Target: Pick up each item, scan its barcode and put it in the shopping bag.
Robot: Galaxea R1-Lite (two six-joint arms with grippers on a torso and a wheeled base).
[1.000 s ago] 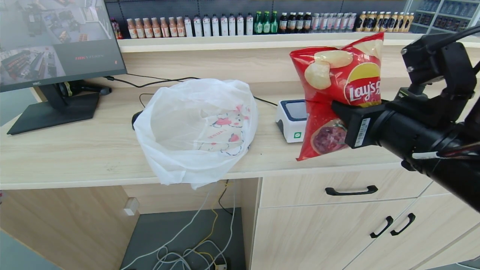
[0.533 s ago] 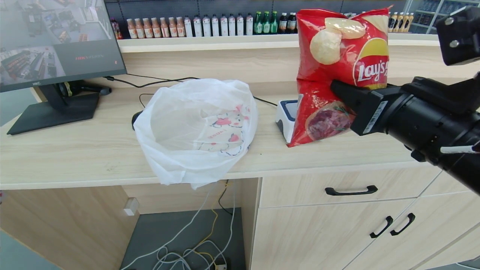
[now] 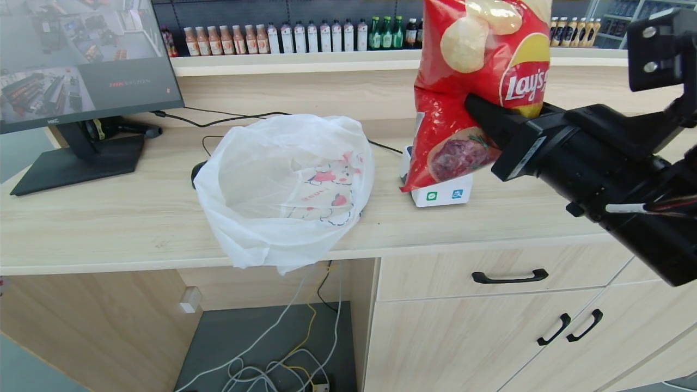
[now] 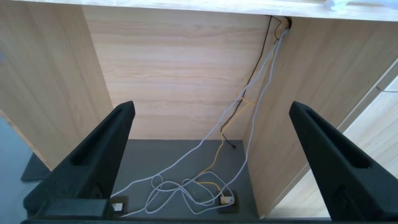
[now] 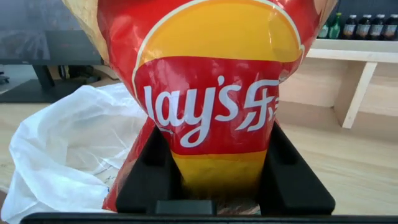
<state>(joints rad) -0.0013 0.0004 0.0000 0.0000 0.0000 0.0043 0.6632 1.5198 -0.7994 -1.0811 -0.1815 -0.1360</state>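
1. The left gripper (image 4: 211,109) sits low, facing the open space under the counter. Its two fingers (image 4: 99,162) are spread wide apart with nothing between them, and loose cables (image 4: 186,186) lie on the floor beyond it.
2. At the far left of the wooden counter (image 3: 109,218) stands a monitor (image 3: 81,60) on a dark stand.
3. The white shopping bag (image 3: 283,185) sits near the middle of the counter. Its mouth is open upward, and its lower part hangs over the front edge.
4. Just to the right of the shopping bag, but apart from it, is the small white scanner (image 3: 438,193). Its top is partly hidden behind the chip bag's lower corner.
5. The red chip bag (image 3: 479,81) is held upright in the air above the scanner, with its printed front towards the head camera. Whether its lower edge touches the scanner cannot be told.
6. The right gripper (image 3: 482,114) comes in from the right and is clamped on the chip bag about halfway up. In the right wrist view, one finger (image 5: 146,174) presses on each side of the bag's narrowed middle.
7. A row of bottles (image 3: 326,35) lines the shelf behind the counter.
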